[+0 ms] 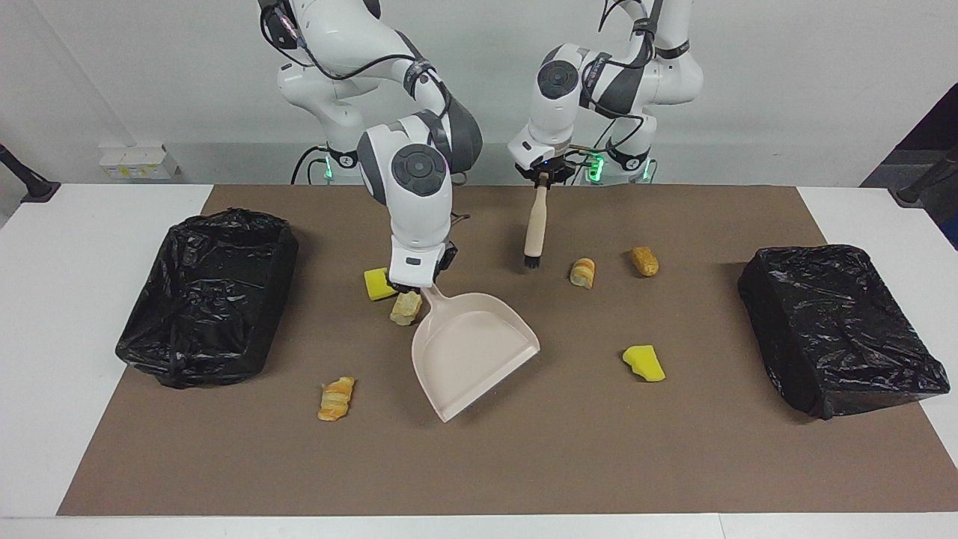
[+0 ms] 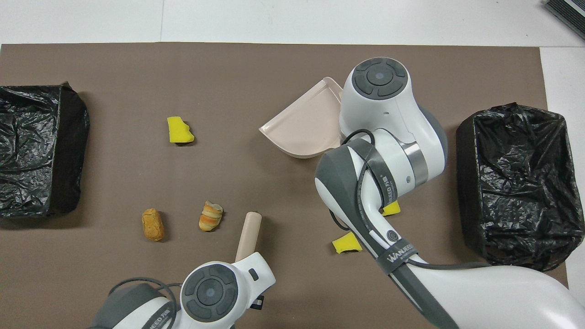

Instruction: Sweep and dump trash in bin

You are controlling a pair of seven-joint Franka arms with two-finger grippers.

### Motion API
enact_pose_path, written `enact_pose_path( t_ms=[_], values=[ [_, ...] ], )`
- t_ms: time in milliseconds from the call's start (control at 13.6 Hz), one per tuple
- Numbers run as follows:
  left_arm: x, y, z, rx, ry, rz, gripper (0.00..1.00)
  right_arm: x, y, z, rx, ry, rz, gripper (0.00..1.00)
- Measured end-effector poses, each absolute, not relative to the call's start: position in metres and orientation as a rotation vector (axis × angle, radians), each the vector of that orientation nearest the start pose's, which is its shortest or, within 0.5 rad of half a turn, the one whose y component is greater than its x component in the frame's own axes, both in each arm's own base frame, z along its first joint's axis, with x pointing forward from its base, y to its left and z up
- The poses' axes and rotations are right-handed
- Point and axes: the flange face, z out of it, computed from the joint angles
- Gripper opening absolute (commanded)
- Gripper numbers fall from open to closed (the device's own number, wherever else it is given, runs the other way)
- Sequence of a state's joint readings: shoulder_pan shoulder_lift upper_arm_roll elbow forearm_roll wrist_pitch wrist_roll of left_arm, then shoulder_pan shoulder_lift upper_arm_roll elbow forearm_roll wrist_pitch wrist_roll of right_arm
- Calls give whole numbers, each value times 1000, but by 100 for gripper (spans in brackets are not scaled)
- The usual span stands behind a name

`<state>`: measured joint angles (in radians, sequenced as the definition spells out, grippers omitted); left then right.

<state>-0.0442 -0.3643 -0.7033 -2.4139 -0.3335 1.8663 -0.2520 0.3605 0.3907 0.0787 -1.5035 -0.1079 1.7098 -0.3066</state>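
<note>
The right gripper [image 1: 414,287] clamps the handle of the beige dustpan [image 1: 471,350], holding it tilted with its open mouth toward the left arm's end of the table. The left gripper [image 1: 542,182] grips a beige brush [image 1: 534,232] that slants forward, bristles just above the brown mat [image 1: 524,464]. Trash lies scattered: 2 pastry scraps [image 1: 582,272] near the brush, a yellow sponge chunk [image 1: 644,363] toward the left arm's black-lined bin [image 1: 838,329], and a sponge chunk [image 1: 378,284] and a pale pastry piece [image 1: 405,308] beside the right gripper. Another pastry [image 1: 336,398] lies farther out, near the other bin [image 1: 206,307]. Sweeping well likely means pressing the pan's lip flat on the mat before the brush drives scraps in.
</note>
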Motion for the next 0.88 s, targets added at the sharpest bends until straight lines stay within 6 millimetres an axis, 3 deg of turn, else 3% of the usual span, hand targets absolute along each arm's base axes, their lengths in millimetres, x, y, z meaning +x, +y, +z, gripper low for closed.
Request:
enact_pose_path(
  t_ms=[295, 663, 885],
  values=[
    [316, -267, 386, -3019, 515, 347, 0, 590, 255, 428, -2749, -1782, 392, 0],
    [343, -220, 365, -3046, 578, 322, 0, 568, 251, 413, -2542, -2022, 465, 0],
    [375, -197, 362, -3104, 618, 207, 0, 548, 278, 397, -2473, -2158, 456, 0]
  ],
)
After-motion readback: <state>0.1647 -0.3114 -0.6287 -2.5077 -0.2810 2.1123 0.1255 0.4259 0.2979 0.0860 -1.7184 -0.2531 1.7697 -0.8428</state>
